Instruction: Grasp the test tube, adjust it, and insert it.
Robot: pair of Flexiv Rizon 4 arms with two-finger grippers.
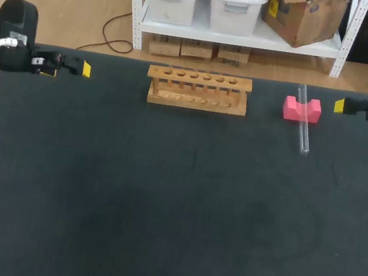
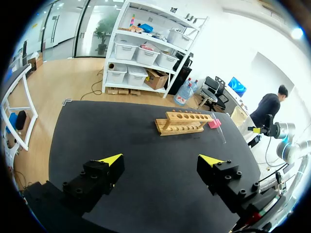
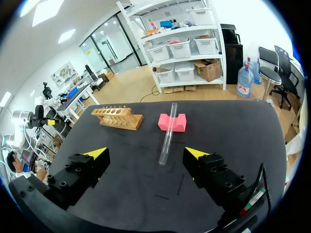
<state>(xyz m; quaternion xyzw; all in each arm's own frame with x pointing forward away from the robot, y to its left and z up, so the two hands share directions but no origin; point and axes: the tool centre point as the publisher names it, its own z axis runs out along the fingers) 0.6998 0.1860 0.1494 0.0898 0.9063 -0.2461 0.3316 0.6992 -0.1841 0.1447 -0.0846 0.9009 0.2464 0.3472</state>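
Left gripper (image 2: 160,160): well left of my rack (image 1: 198,91), level over the table, fingers wide apart, empty.
Right gripper (image 3: 146,154): right of the rack, beyond the test tube (image 1: 302,129), likewise spread, empty.

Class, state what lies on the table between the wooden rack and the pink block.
Only bare black table separates rack and pink block, per the head view.

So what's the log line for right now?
stage: not started | test tube: propped on pink block | rack: empty | left gripper: open | right gripper: open
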